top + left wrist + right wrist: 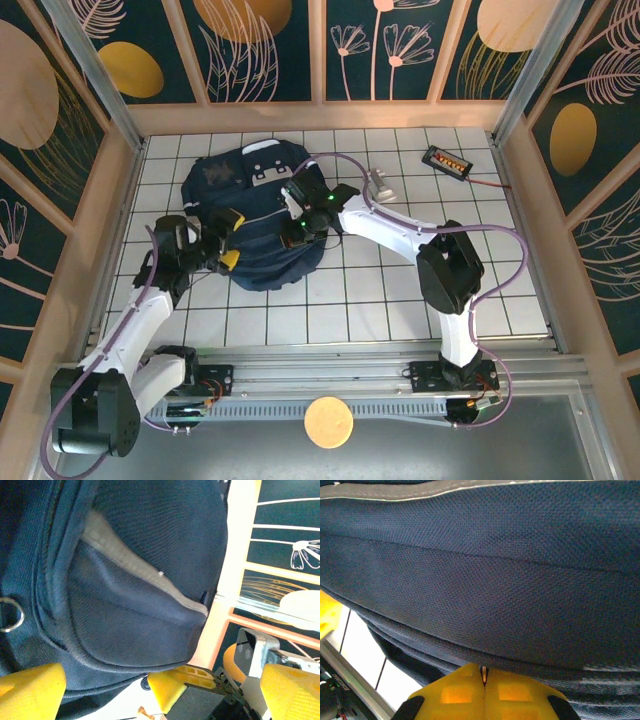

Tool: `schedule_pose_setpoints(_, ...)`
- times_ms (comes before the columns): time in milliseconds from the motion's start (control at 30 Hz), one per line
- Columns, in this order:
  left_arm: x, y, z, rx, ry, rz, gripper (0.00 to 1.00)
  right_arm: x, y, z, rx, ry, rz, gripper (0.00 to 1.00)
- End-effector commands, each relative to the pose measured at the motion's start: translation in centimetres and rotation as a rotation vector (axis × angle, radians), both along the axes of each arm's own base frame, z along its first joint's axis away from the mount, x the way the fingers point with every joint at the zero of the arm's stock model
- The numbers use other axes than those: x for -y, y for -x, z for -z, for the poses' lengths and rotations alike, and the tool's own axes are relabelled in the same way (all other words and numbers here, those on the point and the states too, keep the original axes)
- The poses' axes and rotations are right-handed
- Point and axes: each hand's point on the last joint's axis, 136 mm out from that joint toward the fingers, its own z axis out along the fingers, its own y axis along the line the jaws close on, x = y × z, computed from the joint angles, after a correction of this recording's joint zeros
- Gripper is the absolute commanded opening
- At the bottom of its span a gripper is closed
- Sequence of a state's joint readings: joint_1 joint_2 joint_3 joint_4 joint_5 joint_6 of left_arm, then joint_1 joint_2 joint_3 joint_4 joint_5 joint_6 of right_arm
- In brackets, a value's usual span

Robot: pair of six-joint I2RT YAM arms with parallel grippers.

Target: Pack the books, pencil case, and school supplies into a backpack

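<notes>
The dark navy backpack [250, 205] lies on the white tiled table, left of centre. My left gripper [232, 240] stands open at its near left side, with nothing between its yellow fingers [31, 692]. Close ahead of this gripper [160, 685] is a backpack pocket [125, 605] with a grey zip line. My right gripper [296, 232] rests on the backpack's near right part. Its jaws are shut [483, 674], pinching a thin bit at the backpack's edge [485, 605]. The books, pencil case and school supplies are out of view.
A black tray with orange pieces [446, 160] lies at the back right. A small grey-white object [383, 183] sits beside the right arm. Wooden-framed walls [115, 200] close the table on three sides. Purple cables loop over both arms.
</notes>
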State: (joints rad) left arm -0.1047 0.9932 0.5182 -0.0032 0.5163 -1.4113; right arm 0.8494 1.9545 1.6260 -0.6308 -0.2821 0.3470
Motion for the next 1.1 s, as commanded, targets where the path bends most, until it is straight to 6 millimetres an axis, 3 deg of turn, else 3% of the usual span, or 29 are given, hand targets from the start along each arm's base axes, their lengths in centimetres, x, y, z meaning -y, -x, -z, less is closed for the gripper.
schedule_pose_setpoints(0,-0.1,-1.0,-0.2,-0.001,0.077,-0.068,0.97,-0.7,0.6,-2.8,0.042,-0.043,-0.033,0.00)
schedule_pose_setpoints(100,-0.1,-1.5,0.2,-0.008,0.075,-0.075,0.87,-0.7,1.0,-2.8,0.052,-0.031,-0.040,0.00)
schedule_pose_setpoints(200,0.0,-2.0,0.8,-0.012,0.105,-0.089,0.63,-0.8,1.4,-2.8,0.058,-0.027,-0.045,0.00)
schedule_pose_setpoints(367,0.2,-2.5,1.8,-0.031,0.103,-0.083,0.44,-1.1,1.8,-2.4,0.058,-0.020,-0.047,0.00)
schedule_pose_setpoints(567,0.5,-1.8,3.4,-0.057,0.104,-0.055,0.01,-0.7,1.3,-2.0,0.063,0.000,-0.033,0.00)
schedule_pose_setpoints(733,-0.3,-0.9,3.9,-0.056,0.008,-0.011,0.00,3.1,-0.4,-1.2,0.079,0.084,0.012,0.00)
schedule_pose_setpoints(900,-2.8,0.1,4.0,-0.056,-0.083,-0.012,0.00,7.8,-2.7,-0.6,0.106,0.162,0.039,0.00)
schedule_pose_setpoints(1067,-3.3,0.2,3.5,-0.045,-0.180,0.048,0.00,9.2,-5.1,-0.5,0.277,0.228,-0.106,0.00)
